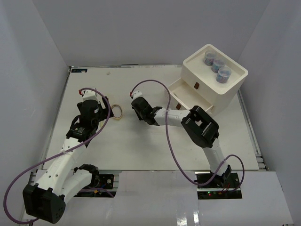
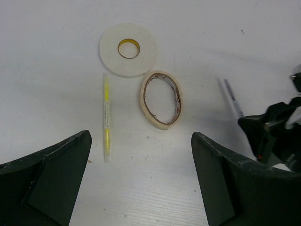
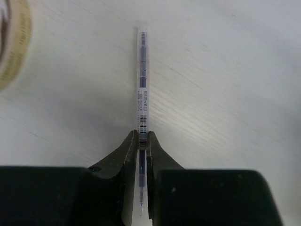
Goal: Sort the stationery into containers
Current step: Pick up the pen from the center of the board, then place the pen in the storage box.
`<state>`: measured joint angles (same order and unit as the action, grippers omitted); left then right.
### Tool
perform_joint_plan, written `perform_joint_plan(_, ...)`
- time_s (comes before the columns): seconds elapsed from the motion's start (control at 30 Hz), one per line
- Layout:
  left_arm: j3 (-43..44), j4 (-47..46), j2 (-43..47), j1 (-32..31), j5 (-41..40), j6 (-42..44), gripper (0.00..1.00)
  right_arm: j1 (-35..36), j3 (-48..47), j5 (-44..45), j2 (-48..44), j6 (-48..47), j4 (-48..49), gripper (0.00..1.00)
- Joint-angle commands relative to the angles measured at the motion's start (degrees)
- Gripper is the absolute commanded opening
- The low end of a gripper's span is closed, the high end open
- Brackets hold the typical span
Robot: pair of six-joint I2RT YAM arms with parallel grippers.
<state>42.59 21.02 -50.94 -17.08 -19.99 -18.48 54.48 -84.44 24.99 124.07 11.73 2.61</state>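
Because the right gripper (image 3: 142,141) pinches the thin pen (image 3: 142,84) off-centre, mid-table left of the drawer box (image 1: 225,96), it could pivot loose on lifting. The left gripper (image 2: 140,141) hangs open nearby.

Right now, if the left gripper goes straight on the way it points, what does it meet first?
Likely the tan tape roll, lying almost centred ahead of the open left gripper; the white tape roll lies beyond it. The yellow pen sits nearer but left of that line; depth is unclear.
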Motion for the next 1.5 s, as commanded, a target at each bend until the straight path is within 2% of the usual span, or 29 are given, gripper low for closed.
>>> perform_joint_plan(0.0,-0.5,0.2,0.0,0.1,-0.7,-0.2,0.98,-1.0,4.1,3.8,-11.2,-10.4,-0.1,0.08)
perform_joint_plan(0.13,-0.6,0.3,-0.7,0.1,-0.7,-0.2,0.98,-2.0,12.4,4.7,-27.2,-22.9,-0.5,0.08)
perform_joint_plan(0.2,-0.6,0.3,-1.0,0.1,-0.6,-0.2,0.98,-3.2,15.2,5.3,-32.1,-29.8,-0.9,0.08)
perform_joint_plan(0.3,-0.6,0.4,-1.6,0.2,-0.6,-0.3,0.98,-8.1,19.4,3.8,-41.4,-34.6,-2.5,0.08)
perform_joint_plan(0.4,-0.6,1.0,-2.9,0.2,-1.7,-1.2,0.98,-14.5,22.7,-0.1,-44.6,-36.8,-5.9,0.12)
perform_joint_plan(0.5,-0.1,2.0,-5.8,1.2,-1.6,-2.3,0.98,-17.6,25.4,-1.7,-46.7,-39.7,-7.2,0.14)
perform_joint_plan(0.6,0.3,2.3,-9.2,2.5,1.0,-3.2,0.98,-20.5,27.2,-4.8,-47.5,-39.4,-7.0,0.15)
perform_joint_plan(0.7,0.9,2.3,-12.2,4.9,3.5,-4.1,0.98,-21.9,28.0,-3.6,-46.7,-38.4,-6.9,0.26)
perform_joint_plan(0.73,1.2,2.3,-12.9,6.0,4.0,-4.5,0.98,-21.9,28.1,-3.2,-46.6,-38.3,-6.9,0.38)
perform_joint_plan(0.83,2.1,1.7,-15.6,8.2,5.7,-4.8,0.98,-22.0,28.1,-3.6,-47.5,-36.5,-6.9,0.55)
perform_joint_plan(0.97,3.9,1.4,-20.2,11.0,8.1,-5.9,0.98,-22.0,28.1,-7.5,-52.3,-33.2,-7.0,0.68)
perform_joint_plan(1.07,5.0,-0.2,-23.6,13.3,9.7,-6.7,0.98,-21.9,29.3,-11.4,-59.8,-29.2,-6.8,0.74)
perform_joint_plan(1.17,8.4,-0.4,-28.5,13.8,7.8,-6.0,0.98,-21.9,33.3,-16.4,-67.2,-27.1,-3.9,0.76)
perform_joint_plan(1.27,11.2,-0.1,-34.1,13.8,5.3,-5.4,0.96,-21.9,38.0,-19.3,-71.8,-25.7,0.1,0.84)
perform_joint_plan(1.4,14.0,0.0,-38.4,13.9,4.2,-4.6,0.84,-22.0,39.8,-18.9,-74.9,-25.0,0.2,0.86)
perform_joint_plan(1.47,14.0,0.1,-40.0,13.9,4.3,-4.5,0.82,-22.0,39.9,-18.9,-75.1,-24.7,0.2,0.86)
